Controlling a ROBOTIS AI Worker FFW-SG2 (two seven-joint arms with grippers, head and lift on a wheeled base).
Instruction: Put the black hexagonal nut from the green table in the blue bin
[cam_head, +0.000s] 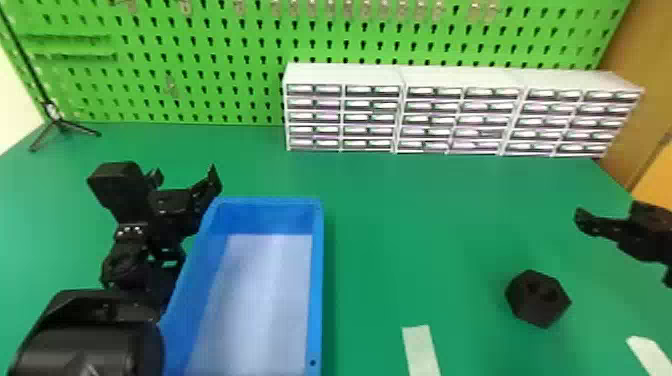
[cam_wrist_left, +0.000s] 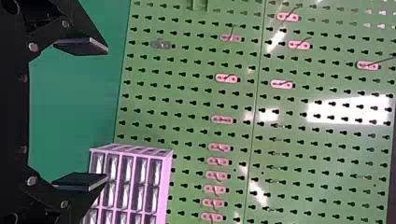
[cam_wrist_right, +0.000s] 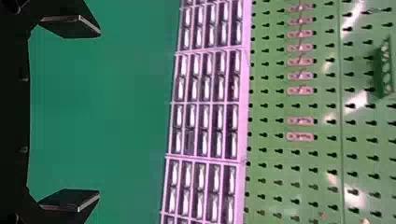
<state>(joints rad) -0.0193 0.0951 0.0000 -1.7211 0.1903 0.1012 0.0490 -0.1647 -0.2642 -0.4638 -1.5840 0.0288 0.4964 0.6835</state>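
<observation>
The black hexagonal nut (cam_head: 537, 298) lies on the green table (cam_head: 400, 220) at the right, its hole partly visible. The blue bin (cam_head: 316, 280) stands left of the middle, with a pale bottom and nothing in it. My left gripper (cam_head: 185, 175) is beside the bin's far left corner, open and holding nothing. In the left wrist view the left gripper (cam_wrist_left: 81, 114) has its fingers wide apart. At the right edge, beyond and to the right of the nut, is my right gripper (cam_head: 580, 220). The right wrist view shows the right gripper (cam_wrist_right: 72, 112) open, its fingers well apart and apart from the nut.
White drawer cabinets (cam_head: 400, 110) stand along the back before a green pegboard (cam_head: 225, 65). A black tripod (cam_head: 60, 125) is at the far left. Pale tape strips (cam_head: 421, 350) lie on the table near the front, one left of the nut and one to its right.
</observation>
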